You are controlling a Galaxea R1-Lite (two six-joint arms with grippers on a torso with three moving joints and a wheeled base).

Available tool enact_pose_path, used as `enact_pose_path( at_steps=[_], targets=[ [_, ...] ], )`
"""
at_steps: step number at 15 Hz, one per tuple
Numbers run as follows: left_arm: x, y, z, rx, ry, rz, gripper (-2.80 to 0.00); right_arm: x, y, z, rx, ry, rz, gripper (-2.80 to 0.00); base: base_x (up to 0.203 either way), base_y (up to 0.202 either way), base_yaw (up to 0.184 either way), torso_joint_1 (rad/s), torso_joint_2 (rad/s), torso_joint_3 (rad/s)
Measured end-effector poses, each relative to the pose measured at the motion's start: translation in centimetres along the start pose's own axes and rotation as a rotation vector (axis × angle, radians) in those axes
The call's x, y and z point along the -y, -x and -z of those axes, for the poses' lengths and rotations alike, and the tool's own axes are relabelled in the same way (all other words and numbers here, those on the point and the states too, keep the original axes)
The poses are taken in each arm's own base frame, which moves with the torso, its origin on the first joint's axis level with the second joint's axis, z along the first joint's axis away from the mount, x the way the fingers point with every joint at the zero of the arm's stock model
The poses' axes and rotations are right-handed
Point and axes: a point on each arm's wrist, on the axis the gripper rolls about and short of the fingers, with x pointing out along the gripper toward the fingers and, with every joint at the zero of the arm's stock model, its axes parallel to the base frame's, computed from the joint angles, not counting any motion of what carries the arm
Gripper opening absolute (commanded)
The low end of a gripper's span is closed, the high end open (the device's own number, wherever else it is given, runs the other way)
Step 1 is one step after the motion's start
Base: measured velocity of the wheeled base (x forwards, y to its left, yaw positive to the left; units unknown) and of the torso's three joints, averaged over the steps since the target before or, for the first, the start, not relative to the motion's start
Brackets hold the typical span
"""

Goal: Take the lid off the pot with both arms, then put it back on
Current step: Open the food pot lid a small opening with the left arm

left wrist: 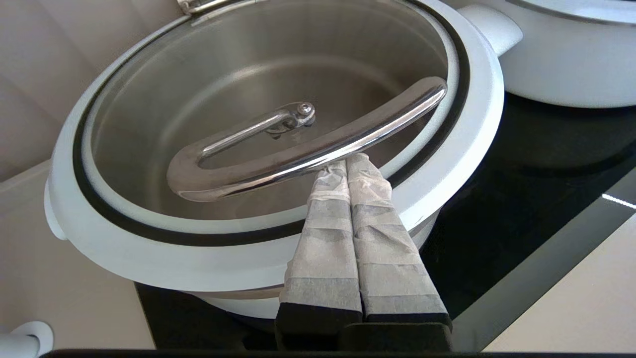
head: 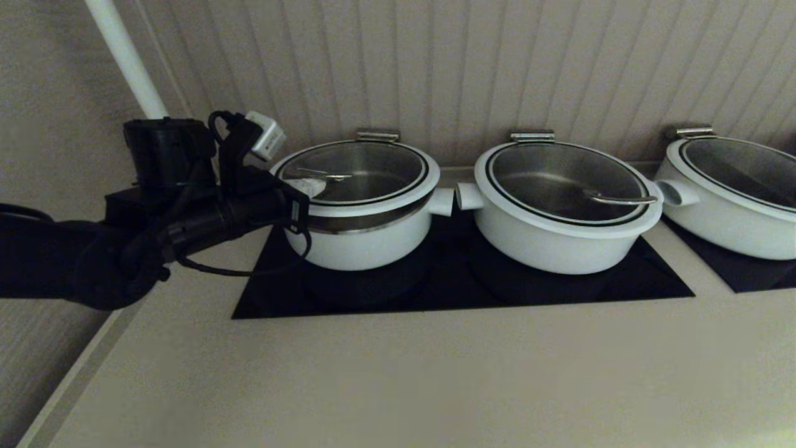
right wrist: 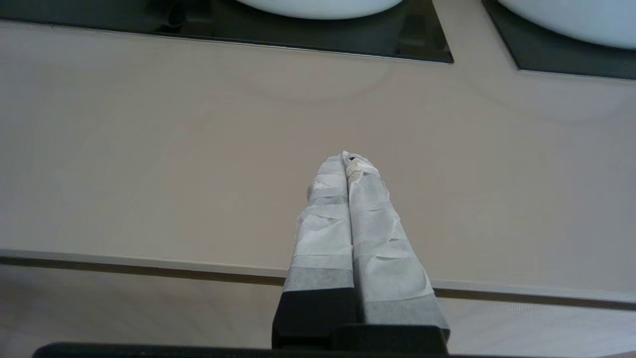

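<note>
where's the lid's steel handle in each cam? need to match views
Head view: the lid's steel handle is on the leftmost pot, by the left gripper.
Left wrist view: mid-frame, the handle arches just above the closed left gripper, tips under the bar.
Right wrist view: not in it; the right gripper is over the bare counter.
Shared landmark: the black cooktop.
</note>
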Motion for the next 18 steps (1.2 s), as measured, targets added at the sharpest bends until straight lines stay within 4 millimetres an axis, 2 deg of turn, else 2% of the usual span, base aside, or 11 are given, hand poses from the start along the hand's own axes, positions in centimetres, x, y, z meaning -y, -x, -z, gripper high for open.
enact_pose_path(
  at_steps=[13,18],
  targets=[
    [-0.1,0.0,-0.5,0.019,0.002,-0.003,-2.80,0.0,0.0,0.0,0.000,0.003,-0.004,-2.80,0.000,0.000,0.000,0.000,0.00,0.000],
    [-0.4,-0.7,-1.5,0.056,0.001,-0.011,-2.80,0.0,0.0,0.0,0.002,0.013,-0.005,-2.80,0.000,0.000,0.000,0.000,0.00,0.000]
  ],
)
